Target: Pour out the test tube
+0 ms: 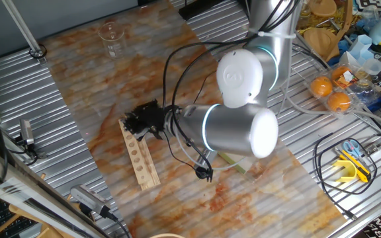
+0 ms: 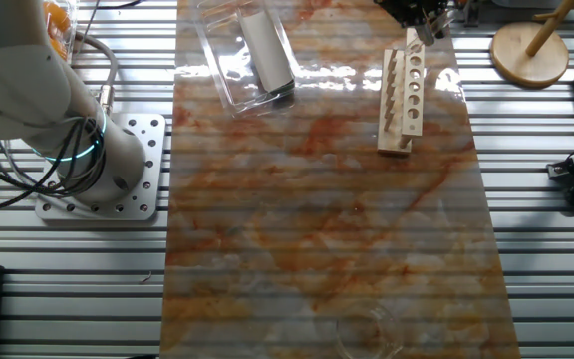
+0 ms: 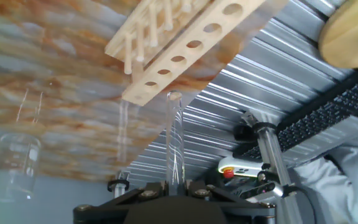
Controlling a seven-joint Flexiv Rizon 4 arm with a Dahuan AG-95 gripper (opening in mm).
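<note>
In the hand view a clear glass test tube (image 3: 176,137) stands out from between my black fingers; my gripper (image 3: 174,186) is shut on its open end. The wooden test tube rack (image 3: 185,46) lies just beyond the tube's closed end. In one fixed view my gripper (image 1: 141,120) hovers at the far end of the rack (image 1: 139,155); the tube is not clear there. In the other fixed view the gripper (image 2: 423,14) is at the top edge, above the rack (image 2: 404,92). A glass beaker (image 1: 111,38) stands far across the marble mat; it also shows in the other views (image 2: 365,334) (image 3: 14,165).
A clear plastic tray (image 2: 217,50) holding a grey block lies left of the rack. A round wooden stand (image 2: 531,50) is at its right. Oranges (image 1: 329,92), scissors (image 1: 352,151) and cables crowd the table's right side. A metal post base (image 1: 37,50) stands near the beaker.
</note>
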